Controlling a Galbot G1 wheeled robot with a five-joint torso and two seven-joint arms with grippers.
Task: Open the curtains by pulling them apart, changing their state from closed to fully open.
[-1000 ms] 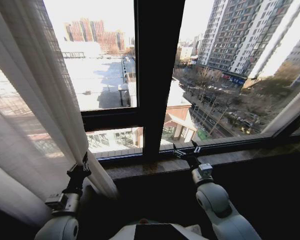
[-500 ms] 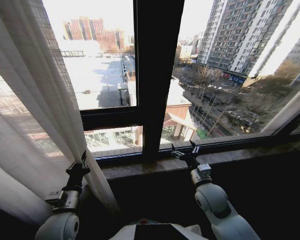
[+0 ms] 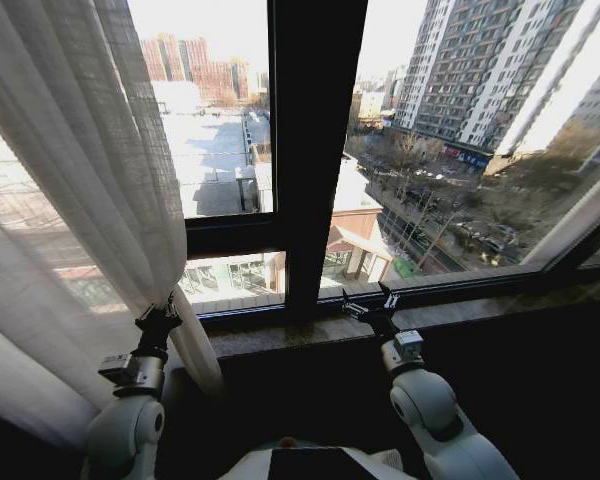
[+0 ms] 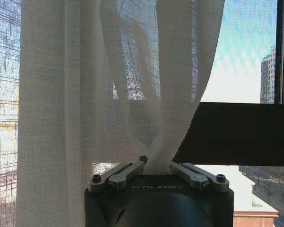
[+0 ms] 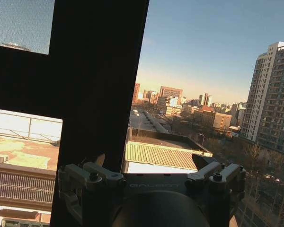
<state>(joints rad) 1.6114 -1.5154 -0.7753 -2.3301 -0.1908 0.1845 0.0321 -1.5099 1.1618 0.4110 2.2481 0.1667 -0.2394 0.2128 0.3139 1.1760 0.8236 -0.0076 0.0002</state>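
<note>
A sheer white pleated curtain (image 3: 70,200) hangs over the left part of the window, bunched toward its lower edge. My left gripper (image 3: 161,318) is shut on that bunched edge just above the sill. In the left wrist view the curtain (image 4: 132,85) narrows into a pinch between the closed fingers of the left gripper (image 4: 156,165). My right gripper (image 3: 371,303) stands open over the sill at the foot of the dark centre window post, holding nothing. In the right wrist view the right gripper (image 5: 151,163) faces that post and the city outside.
A thick dark window post (image 3: 315,150) divides the glass, with a stone sill (image 3: 480,315) running below it. A pale strip of fabric (image 3: 572,212) slants along the far right edge of the window. The wall under the sill is dark.
My left gripper has risen slightly with the curtain in it. The curtain's upper folds have swung right and cover more of the left pane. The right arm has stayed put.
</note>
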